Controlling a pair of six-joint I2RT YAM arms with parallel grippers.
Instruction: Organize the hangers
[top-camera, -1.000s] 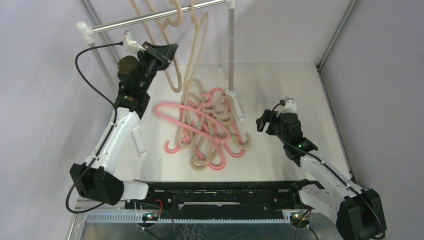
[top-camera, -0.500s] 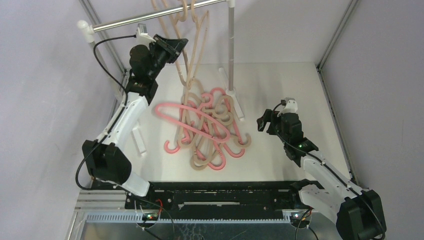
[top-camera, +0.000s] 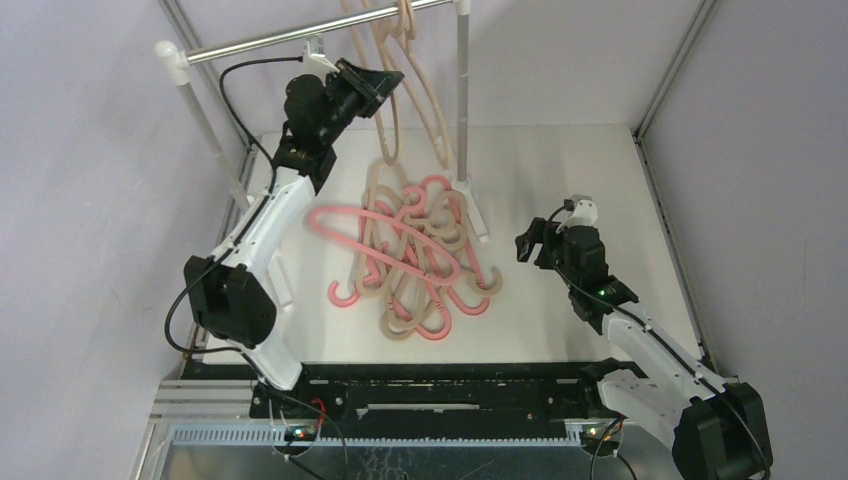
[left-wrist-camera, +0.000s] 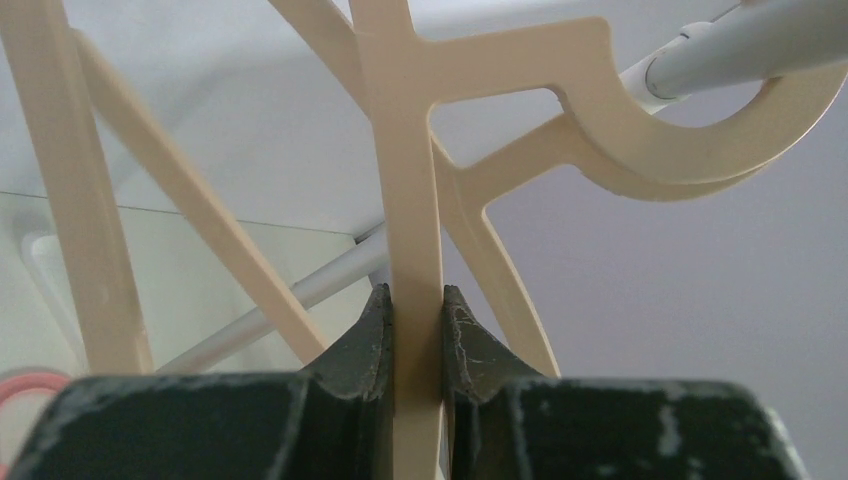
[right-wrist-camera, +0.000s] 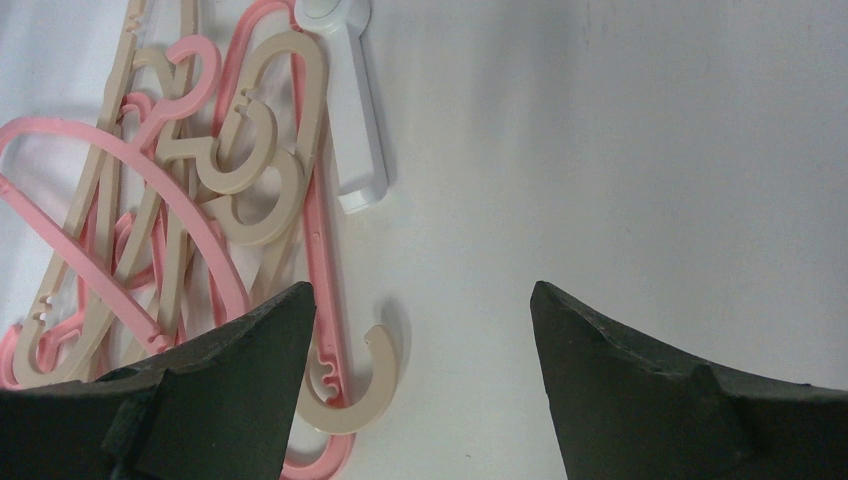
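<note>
My left gripper (top-camera: 385, 82) is raised near the silver rail (top-camera: 270, 40) and is shut on a beige hanger (top-camera: 392, 120). In the left wrist view its jaws pinch the beige hanger's arm (left-wrist-camera: 412, 230) and the hook (left-wrist-camera: 700, 160) curls around the rail (left-wrist-camera: 745, 45). Another beige hanger (top-camera: 432, 100) hangs on the rail beside it. A tangled pile of pink and beige hangers (top-camera: 415, 255) lies on the table's middle. My right gripper (top-camera: 528, 243) is open and empty, low, right of the pile; its view shows the pile's edge (right-wrist-camera: 250, 190).
The rail stands on grey posts (top-camera: 462, 100) with white feet (top-camera: 474, 212) on the white table (top-camera: 570, 160). A foot also shows in the right wrist view (right-wrist-camera: 350, 100). Grey walls and metal frame bars (top-camera: 670, 70) close in the sides.
My left arm has swung right along the rail, carrying the beige hanger toward the right post. The right arm has not moved.
</note>
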